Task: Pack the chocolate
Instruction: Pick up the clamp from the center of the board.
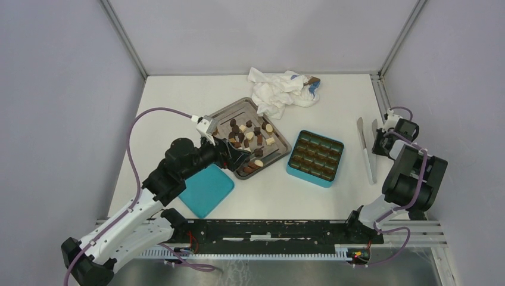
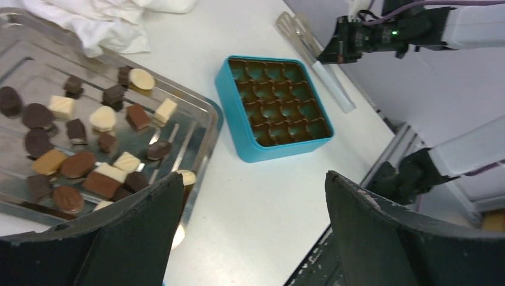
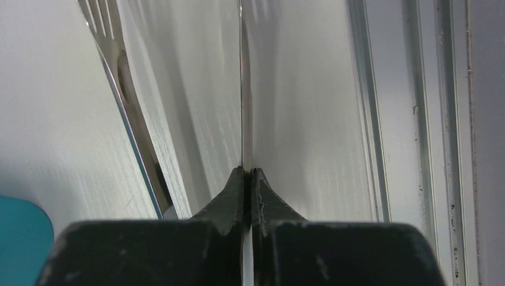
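Note:
Several small dark, light brown and cream pieces of chocolate [image 1: 250, 140] [image 2: 89, 149] lie loose in a metal tray [image 1: 229, 110] [image 2: 202, 119]. My left gripper [image 1: 235, 152] [image 2: 255, 179] hangs open over the tray's near left rim, with nothing between its fingers. The teal box [image 1: 315, 156] [image 2: 226, 101] with a brown cavity insert stands to the tray's right. Far right, my right gripper [image 1: 381, 143] [image 3: 247, 171] is shut on one thin arm of the metal tongs [image 1: 364, 149] [image 3: 243, 89]. Their other arm [image 3: 119, 77] lies to the left on the table.
A crumpled white cloth [image 1: 280, 89] with blue marks lies behind the tray. The teal lid [image 1: 205, 189] rests flat near the left arm. A metal rail [image 3: 369, 119] runs along the table's right edge, close to the right gripper.

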### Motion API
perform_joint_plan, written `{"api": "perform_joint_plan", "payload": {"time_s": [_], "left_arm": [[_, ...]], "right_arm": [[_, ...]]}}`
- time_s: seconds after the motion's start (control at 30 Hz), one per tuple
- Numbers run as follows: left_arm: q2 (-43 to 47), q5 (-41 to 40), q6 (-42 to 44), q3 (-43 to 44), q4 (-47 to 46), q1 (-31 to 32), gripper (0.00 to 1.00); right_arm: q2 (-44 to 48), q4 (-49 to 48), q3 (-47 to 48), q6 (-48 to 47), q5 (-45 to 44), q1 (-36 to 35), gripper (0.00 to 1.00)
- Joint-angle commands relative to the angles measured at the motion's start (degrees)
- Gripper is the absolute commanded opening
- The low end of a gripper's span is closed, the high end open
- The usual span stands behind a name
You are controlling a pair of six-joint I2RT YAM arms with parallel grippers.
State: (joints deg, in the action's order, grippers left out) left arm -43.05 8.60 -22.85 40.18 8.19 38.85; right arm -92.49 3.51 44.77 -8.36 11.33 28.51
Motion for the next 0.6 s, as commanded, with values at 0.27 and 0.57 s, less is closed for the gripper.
{"api": "perform_joint_plan", "payload": {"time_s": [0.27, 0.57], "left_arm": [[2.55, 13.62, -13.71, -9.62, -31.1, 3.29, 0.94], [-0.43, 12.39, -6.51, -11.57, -44.72, 8.18, 1.0]], "right_arm": [[19.28, -3.07, -2.91, 2.58, 20.27, 4.36, 0.0], [26.56, -9.0, -3.67, 9.67, 53.77, -0.57, 0.0]]}}
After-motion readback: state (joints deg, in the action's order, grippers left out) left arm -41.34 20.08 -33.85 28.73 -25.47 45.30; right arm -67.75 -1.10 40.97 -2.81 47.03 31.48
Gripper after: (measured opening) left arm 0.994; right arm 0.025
